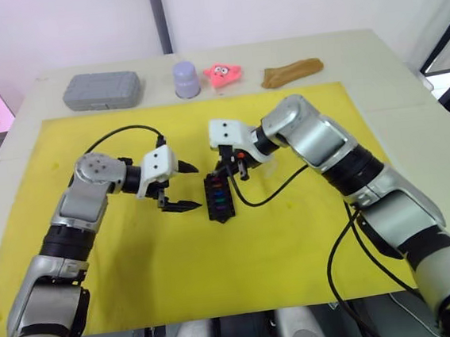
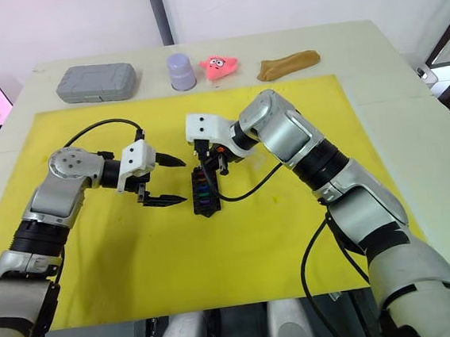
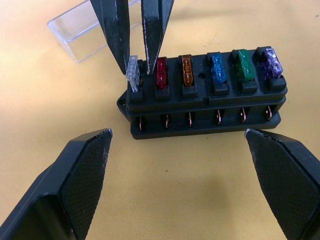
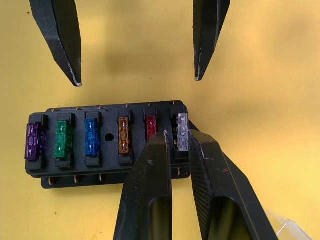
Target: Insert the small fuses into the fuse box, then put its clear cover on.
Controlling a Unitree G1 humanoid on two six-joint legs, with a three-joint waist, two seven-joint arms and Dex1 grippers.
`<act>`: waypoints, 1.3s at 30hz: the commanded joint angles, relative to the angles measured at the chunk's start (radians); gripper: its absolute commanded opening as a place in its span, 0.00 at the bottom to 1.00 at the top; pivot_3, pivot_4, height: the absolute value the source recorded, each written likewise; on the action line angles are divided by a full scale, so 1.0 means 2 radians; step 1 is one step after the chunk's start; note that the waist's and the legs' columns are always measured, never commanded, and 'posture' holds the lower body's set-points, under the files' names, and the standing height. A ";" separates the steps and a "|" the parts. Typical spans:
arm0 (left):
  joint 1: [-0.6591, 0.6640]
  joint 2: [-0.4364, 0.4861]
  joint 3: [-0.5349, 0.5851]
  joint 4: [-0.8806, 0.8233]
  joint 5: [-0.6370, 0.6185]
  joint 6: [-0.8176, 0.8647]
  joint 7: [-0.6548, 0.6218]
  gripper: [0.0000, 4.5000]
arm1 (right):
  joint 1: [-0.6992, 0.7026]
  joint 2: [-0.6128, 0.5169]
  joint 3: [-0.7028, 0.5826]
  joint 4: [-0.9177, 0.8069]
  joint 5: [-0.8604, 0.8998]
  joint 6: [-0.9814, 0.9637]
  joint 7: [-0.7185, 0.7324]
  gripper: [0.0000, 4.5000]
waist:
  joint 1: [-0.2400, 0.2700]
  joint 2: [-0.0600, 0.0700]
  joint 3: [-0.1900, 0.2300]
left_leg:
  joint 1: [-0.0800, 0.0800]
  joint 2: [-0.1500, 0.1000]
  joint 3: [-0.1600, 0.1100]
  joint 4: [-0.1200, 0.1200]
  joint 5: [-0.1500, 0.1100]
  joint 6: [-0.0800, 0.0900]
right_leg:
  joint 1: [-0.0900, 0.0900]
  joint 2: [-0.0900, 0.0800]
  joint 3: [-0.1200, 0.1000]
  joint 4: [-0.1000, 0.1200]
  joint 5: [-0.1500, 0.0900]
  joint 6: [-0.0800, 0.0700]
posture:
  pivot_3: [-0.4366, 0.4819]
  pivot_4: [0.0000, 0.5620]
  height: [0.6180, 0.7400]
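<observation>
Fuse box [image 1: 218, 198] sitting mid yellow mat [image 1: 297, 249]; right gripper [image 4: 176, 147] pinching pale grey fuse [image 4: 182, 131] at end slot. Left gripper [image 1: 180, 187] gaping wide, empty, at 9 o'clock. Clear cover [image 3: 85, 27] lying beside box. Grey case [image 1: 101, 90], cup [image 1: 185, 79] lining tabletop [image 1: 374, 58] at 12 o'clock.

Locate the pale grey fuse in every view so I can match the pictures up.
Left eye view: too small to tell; it sits at the fuse box end under the right hand.
Right eye view: likewise, at the box's far end.
Left wrist view: pale grey fuse between the right hand's fingertips.
Right wrist view: at the fingertips, end slot.
Shared landmark: red fuse next to it.
</observation>
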 commanded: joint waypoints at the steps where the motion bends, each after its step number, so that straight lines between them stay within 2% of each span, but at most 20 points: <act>1: -0.001 0.005 0.005 -0.009 0.000 -0.006 0.000 1.00 | -0.014 -0.003 -0.022 -0.024 0.006 0.003 0.005 0.14 | 0.000 0.000 0.000 | 0.000 0.000 0.000 0.000 0.000 0.000 | 0.000 0.000 0.000 0.000 0.000 0.000 | 0.48 0.27 1.00; 25: -0.003 0.002 0.007 -0.008 0.000 -0.007 0.005 1.00 | -0.017 0.009 -0.025 0.013 -0.001 0.006 0.006 0.14 | 0.000 0.000 0.000 | 0.000 0.000 0.000 0.000 0.000 0.000 | 0.000 0.000 0.000 0.000 0.000 0.000 | 0.48 0.27 1.00; 27: -0.003 0.002 0.007 -0.008 0.000 -0.006 0.005 1.00 | -0.018 0.011 -0.026 0.014 0.000 0.006 0.006 0.02 | 0.000 0.000 0.000 | 0.000 0.000 0.000 0.000 0.000 0.000 | 0.000 0.000 0.000 0.000 0.000 0.000 | 0.48 0.27 1.00; 28: -0.003 0.003 0.007 -0.009 0.000 -0.006 0.005 1.00 | -0.018 0.011 -0.026 0.015 0.000 0.006 0.006 0.00 | 0.000 0.000 0.000 | 0.000 0.000 0.000 0.000 0.000 0.000 | 0.000 0.000 0.000 0.000 0.000 0.000 | 0.48 0.27 1.00; 39: 0.000 0.003 0.007 -0.014 -0.001 -0.003 0.007 1.00 | -0.022 0.012 -0.024 0.008 -0.001 0.013 0.010 0.00 | 0.000 0.000 0.000 | 0.000 0.000 0.000 0.000 0.000 0.000 | 0.000 0.000 0.000 0.000 0.000 0.000 | 0.48 0.27 1.00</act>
